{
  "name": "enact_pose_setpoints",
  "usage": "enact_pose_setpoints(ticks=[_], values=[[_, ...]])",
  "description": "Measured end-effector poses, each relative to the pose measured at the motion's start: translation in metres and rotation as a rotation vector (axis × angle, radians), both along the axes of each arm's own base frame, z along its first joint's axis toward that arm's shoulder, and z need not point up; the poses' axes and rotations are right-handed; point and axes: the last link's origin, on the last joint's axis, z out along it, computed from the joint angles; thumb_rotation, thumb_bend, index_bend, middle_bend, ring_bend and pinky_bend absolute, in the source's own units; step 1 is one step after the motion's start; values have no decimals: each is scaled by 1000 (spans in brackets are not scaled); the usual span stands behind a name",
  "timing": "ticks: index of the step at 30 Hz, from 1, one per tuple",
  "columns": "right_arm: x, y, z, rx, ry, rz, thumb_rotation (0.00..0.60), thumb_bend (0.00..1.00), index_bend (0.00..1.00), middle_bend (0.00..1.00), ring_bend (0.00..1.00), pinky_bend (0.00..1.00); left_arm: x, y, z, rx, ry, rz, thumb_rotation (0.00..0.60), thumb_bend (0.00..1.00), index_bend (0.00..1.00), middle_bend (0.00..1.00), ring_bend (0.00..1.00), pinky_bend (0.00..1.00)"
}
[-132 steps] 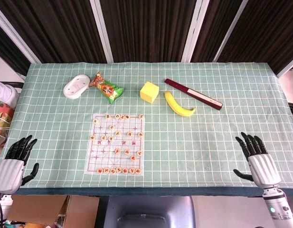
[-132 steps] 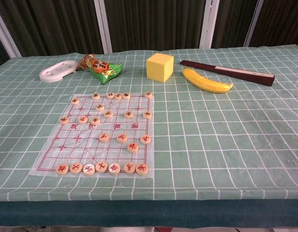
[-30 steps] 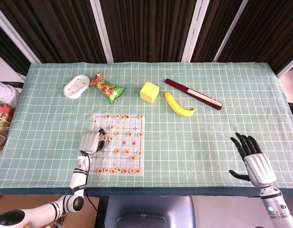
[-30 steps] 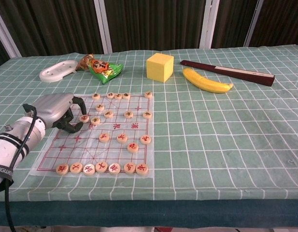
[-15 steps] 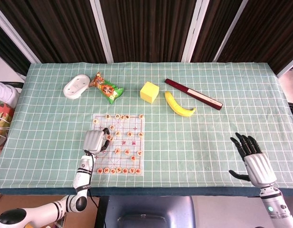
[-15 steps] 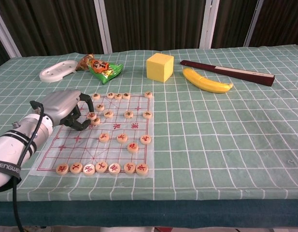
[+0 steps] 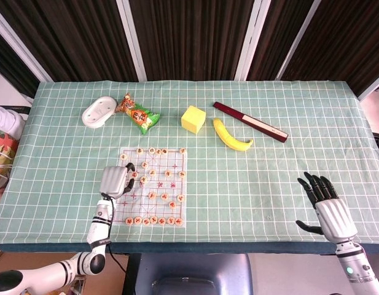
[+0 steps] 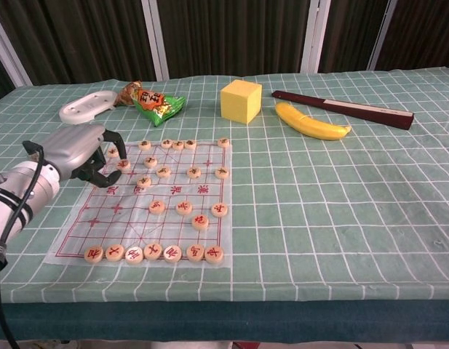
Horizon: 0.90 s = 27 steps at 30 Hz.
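Wooden chess piece point(image 8: 123, 164) pinched in your left hand point(image 8: 80, 154) — lifted off the board point(image 8: 100, 234); right hand point(image 7: 331, 211) open, idle.

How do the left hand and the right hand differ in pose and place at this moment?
The left hand has its fingers curled down over the chess board, with a chess piece at its fingertips; the right hand has its fingers spread and holds nothing. The left hand is over the board's left side; the right hand is by the table's near right edge, away from every object. Both have pale backs and dark fingers.
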Motion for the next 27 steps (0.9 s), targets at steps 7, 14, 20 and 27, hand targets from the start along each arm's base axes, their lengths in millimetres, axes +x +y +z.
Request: enact_pose_setpoints(ticks=[7,14,20,27], values=[[1,1,-1,11,-3,3,600,189,0,0,0,0,-23,0,9,2,25,58,600,385,505,1000,1000,1000],[1,1,-2,17,-1,3,600,189,0,0,0,0,-28,-1,7,-6,37,62,600,385,486,1000,1000,1000],[1,1,-2,22,-1,2,600,189,0,0,0,0,-30,-1,6,-2,39,63,600,385,457,1000,1000,1000],[1,3,-2,41,-9,0,600,189,0,0,0,0,-31,-1,5,-4,35,62,600,384,451,1000,1000,1000]])
